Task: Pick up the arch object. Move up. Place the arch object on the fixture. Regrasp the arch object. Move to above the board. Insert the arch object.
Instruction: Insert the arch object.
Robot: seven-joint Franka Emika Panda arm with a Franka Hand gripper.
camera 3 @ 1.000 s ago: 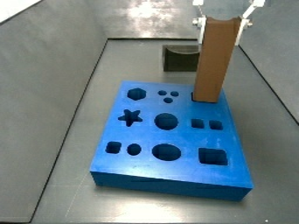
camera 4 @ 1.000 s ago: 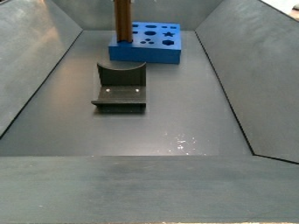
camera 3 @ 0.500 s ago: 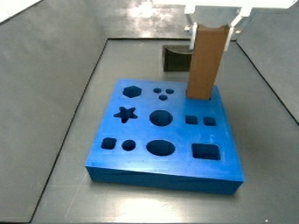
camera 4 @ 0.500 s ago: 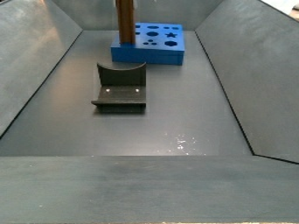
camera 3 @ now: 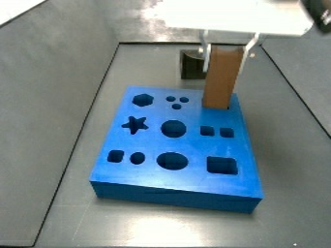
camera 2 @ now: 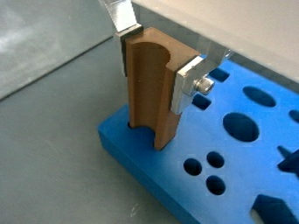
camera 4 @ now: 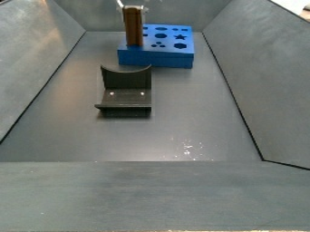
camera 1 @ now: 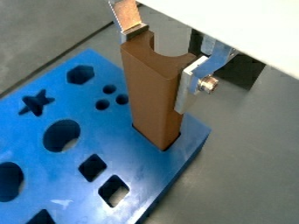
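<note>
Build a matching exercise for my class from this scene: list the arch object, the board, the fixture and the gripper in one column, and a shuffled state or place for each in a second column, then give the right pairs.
Column one:
1. arch object
2. board
3. fixture
4. gripper

Column two:
A. blue, flat on the floor, with shaped holes
B. dark, standing apart from the blue slab, nothing on it
C. upright, lower end in the board at its edge
D. silver fingers shut on the brown piece

Pairs: 1-C, 2-A, 3-B, 4-D
</note>
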